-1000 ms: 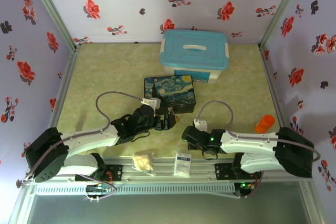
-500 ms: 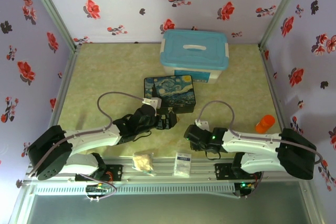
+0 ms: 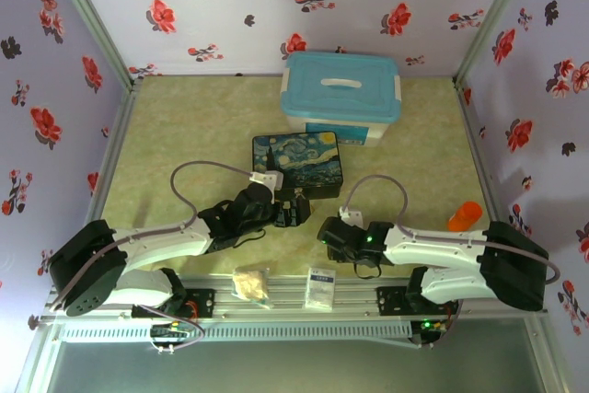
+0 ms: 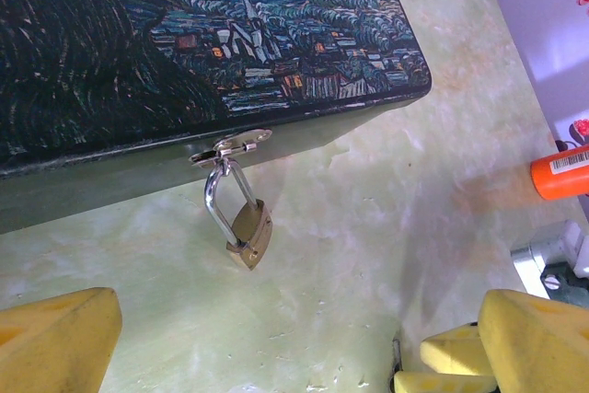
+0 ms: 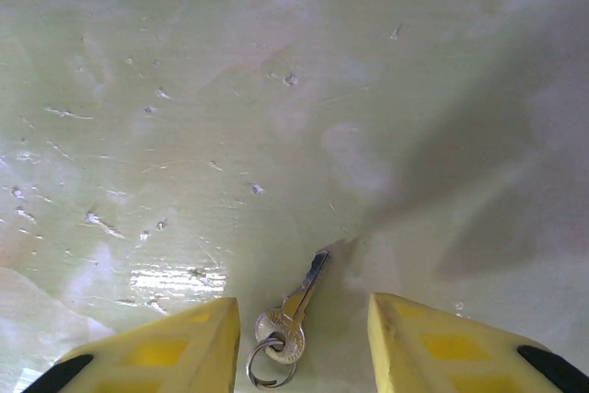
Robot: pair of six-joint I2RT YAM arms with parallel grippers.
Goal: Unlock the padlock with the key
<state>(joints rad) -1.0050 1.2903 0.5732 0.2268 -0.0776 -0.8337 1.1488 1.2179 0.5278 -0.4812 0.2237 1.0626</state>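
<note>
My right arm lies low along the near edge of the table (image 5: 276, 89), reaching toward its middle. My right gripper (image 5: 299, 342) points down with fingers spread, and the key (image 5: 296, 312) lies flat on its ring between them. My left arm stretches low from the near-left corner, left gripper (image 4: 276, 356) also spread and holding nothing, facing the padlock (image 4: 248, 232). It hangs from the clasp (image 4: 230, 144) on the near side of the painted box (image 4: 184, 43).

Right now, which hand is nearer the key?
Right. The right hand is open, and the key lies between its fingers, ungripped. The left hand is open, facing the padlock on the box.
</note>
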